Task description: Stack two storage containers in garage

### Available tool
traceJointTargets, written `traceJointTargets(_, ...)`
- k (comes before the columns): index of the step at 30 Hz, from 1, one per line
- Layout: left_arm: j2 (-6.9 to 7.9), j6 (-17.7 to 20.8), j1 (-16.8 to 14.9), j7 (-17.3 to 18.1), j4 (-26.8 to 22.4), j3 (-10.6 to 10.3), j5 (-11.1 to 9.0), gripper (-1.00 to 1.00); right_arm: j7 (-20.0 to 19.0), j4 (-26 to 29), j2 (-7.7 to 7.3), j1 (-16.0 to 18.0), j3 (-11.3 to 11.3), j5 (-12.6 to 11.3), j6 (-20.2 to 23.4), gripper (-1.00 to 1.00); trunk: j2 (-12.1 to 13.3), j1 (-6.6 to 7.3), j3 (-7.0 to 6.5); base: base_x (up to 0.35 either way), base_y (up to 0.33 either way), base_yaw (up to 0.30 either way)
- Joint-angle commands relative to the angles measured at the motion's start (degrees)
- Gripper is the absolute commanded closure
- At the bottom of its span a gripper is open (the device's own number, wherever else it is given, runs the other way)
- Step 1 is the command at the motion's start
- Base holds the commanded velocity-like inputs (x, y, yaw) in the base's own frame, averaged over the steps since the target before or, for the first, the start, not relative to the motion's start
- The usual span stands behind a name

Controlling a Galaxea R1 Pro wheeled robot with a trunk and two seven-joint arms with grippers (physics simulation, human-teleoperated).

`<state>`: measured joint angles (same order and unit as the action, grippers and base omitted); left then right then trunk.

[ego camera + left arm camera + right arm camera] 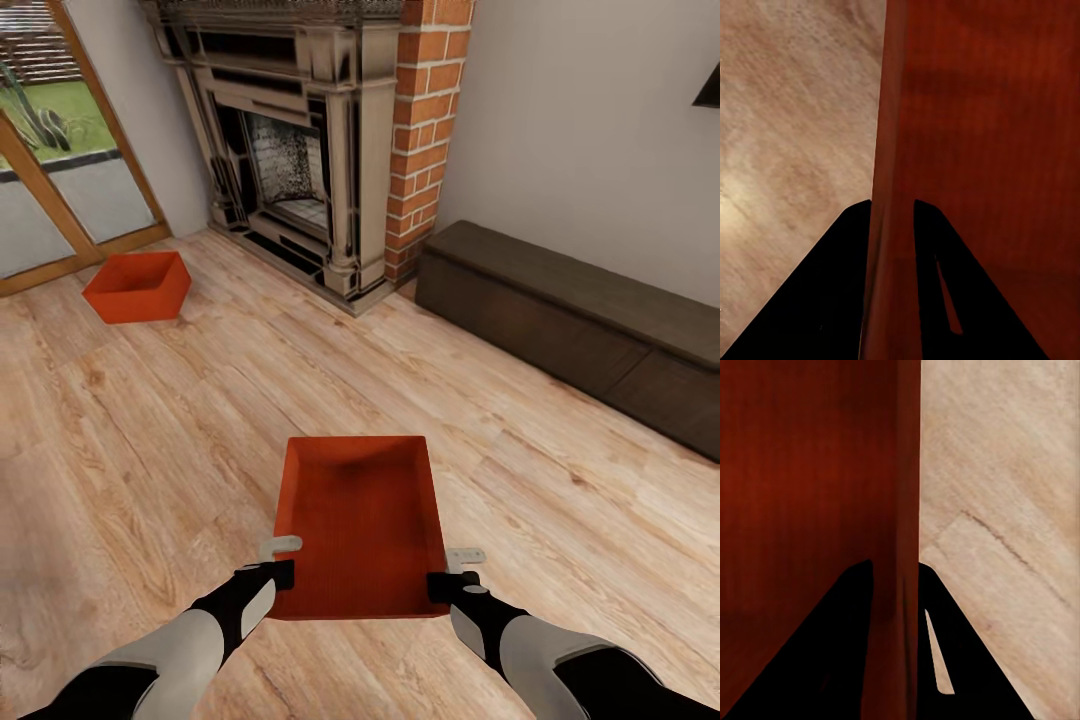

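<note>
Thin-walled red-orange rect. bin point(362, 520) betw. both grippers

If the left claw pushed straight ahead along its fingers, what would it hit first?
The left claw already straddles the near storage container's side wall, so it would slide further along that wall. Beyond it, probably the wood plank floor; depth is unclear.

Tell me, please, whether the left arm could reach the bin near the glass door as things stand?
Probably not: the left end effector grips the near bin, and the other bin lies far across the floor.
</note>
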<state>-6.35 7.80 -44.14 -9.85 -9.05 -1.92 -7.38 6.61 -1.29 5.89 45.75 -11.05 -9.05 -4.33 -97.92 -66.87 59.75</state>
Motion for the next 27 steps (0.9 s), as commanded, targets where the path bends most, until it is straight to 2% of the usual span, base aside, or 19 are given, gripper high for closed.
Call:
traceJointTargets(1, 0.11, 0.4, 0.0, -1.9, -0.4, 0.2, 1.0, 1.00, 0.4, -0.4, 0.00, 0.0, -0.1, -1.6, -0.4, 1.00, 0.4, 0.23, -0.15, 0.000, 0.000, 0.000)
traceJointTargets(27, 0.17, 0.3, 0.0, -1.9, -0.4, 0.3, 1.0, 1.00, 0.4, -0.4, 0.00, 0.0, -0.2, -1.5, -1.2, 1.00, 10.8, 5.94, -4.82, 0.000, 0.000, 0.000)
